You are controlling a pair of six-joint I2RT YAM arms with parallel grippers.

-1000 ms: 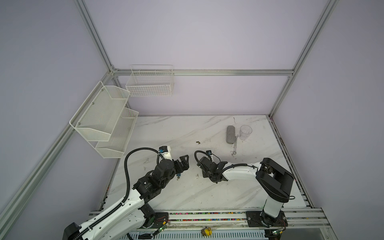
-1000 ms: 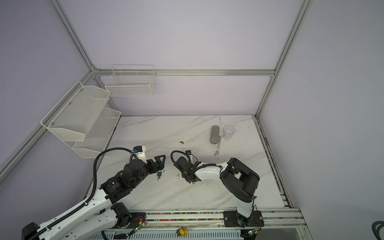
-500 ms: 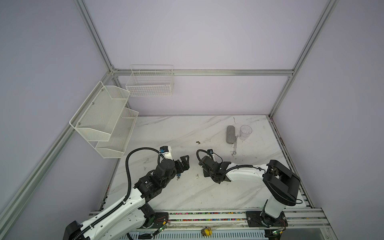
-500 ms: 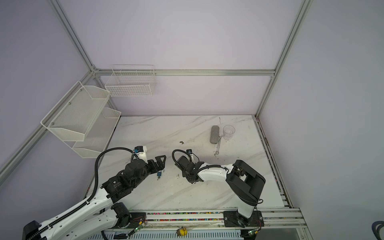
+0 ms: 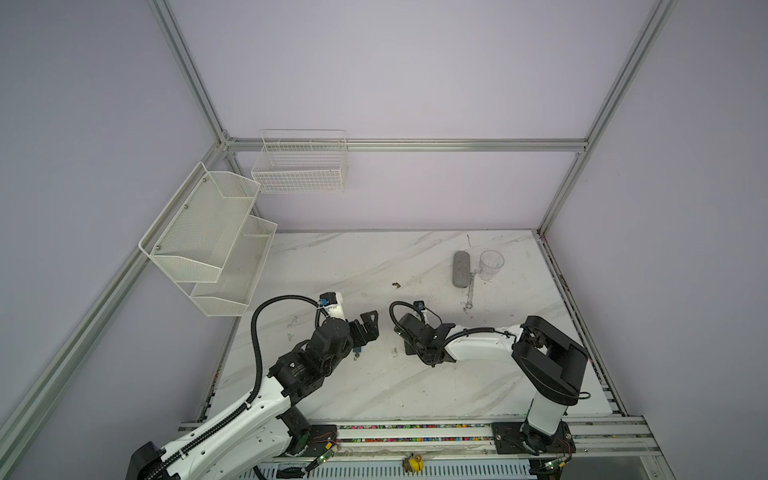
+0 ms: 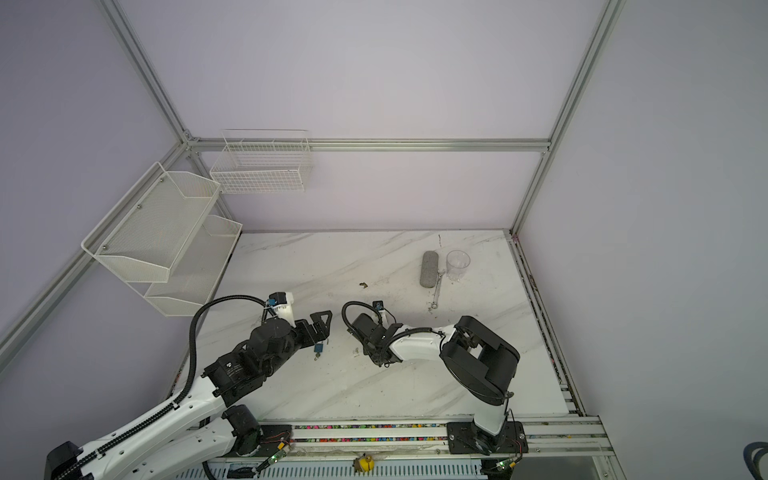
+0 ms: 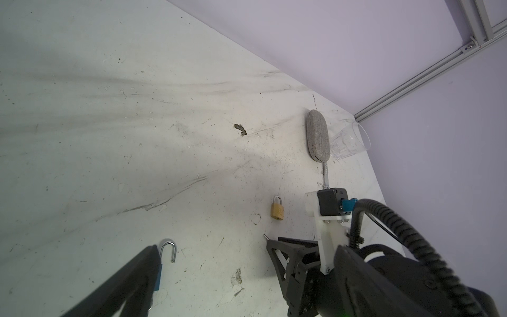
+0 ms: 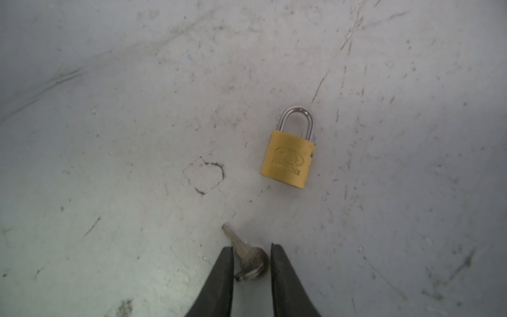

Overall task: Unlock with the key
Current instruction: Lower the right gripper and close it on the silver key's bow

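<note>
- One change matters most: over the last second the right gripper (image 8: 251, 248) has drawn its jaws in around the key (image 8: 248, 258).
- We see the key's round head between the two fingertips, with its blade sticking out ahead towards the brass padlock (image 8: 288, 160). The jaws stand narrow and close against the head, but we cannot tell whether they already pinch it or a sliver of gap remains.
- We judge this to be the key pickup, with the squeeze under way rather than finished, so the unlocking itself has not begun.
- The brass padlock lies flat just ahead of the key and apart from it. Both legs of its shackle sit in the body, so it looks locked.
- The left gripper (image 5: 368, 332) has stayed where it was, jaws spread wide and holding nothing. It is well above a blue padlock (image 7: 158, 277) on the table whose shackle shows as an open hook.
- For us this means that once the grip is firm, the key must be lifted and its blade lined up with the keyway, which we cannot see from here.
- The brass padlock lies loose on the table (image 8: 109, 137) and would likely slide unless the idle left gripper steadies it.
</note>
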